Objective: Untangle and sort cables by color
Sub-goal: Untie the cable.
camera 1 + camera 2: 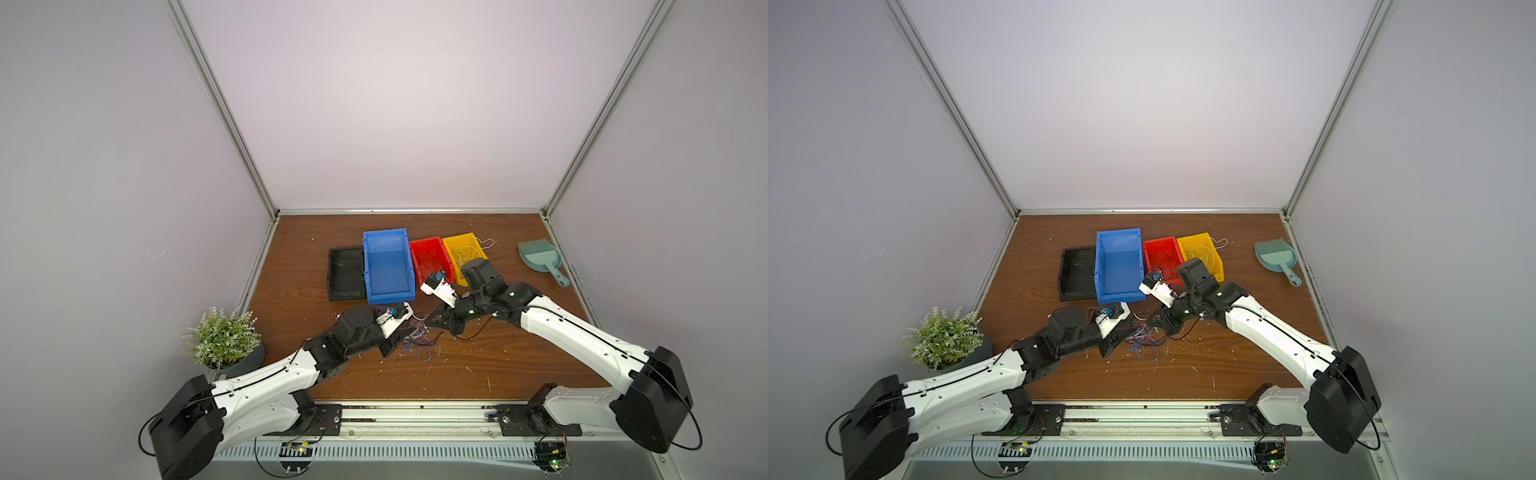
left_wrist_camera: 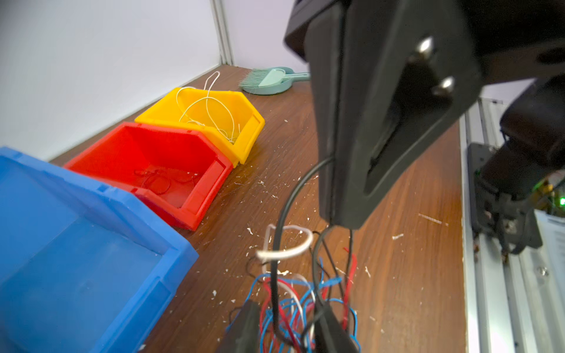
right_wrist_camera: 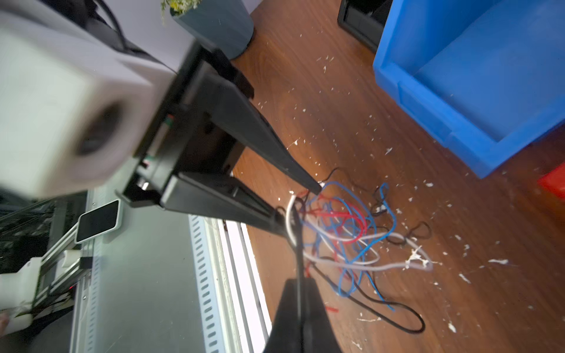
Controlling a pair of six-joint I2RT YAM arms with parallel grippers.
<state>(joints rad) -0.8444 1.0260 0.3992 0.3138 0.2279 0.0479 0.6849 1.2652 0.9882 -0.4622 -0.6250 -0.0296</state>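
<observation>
A tangle of blue, red, white and black cables (image 1: 417,341) (image 1: 1144,338) lies on the wooden table in front of the bins. My left gripper (image 2: 287,330) (image 1: 409,332) is open, its two fingers standing either side of the tangle (image 2: 293,299) with several strands between them. My right gripper (image 3: 301,281) (image 1: 428,322) comes in from the opposite side and is shut on a black cable (image 3: 298,244) that runs up out of the pile (image 3: 336,226). In the left wrist view the right gripper (image 2: 339,218) hangs just above the tangle.
Along the back stand a black tray (image 1: 345,250), a blue bin (image 1: 384,232), a red bin (image 1: 426,242) with red cables and a yellow bin (image 1: 457,237) with white cables. A teal dustpan with brush (image 1: 540,259) lies far right, a potted plant (image 1: 220,340) near left. White scraps litter the table.
</observation>
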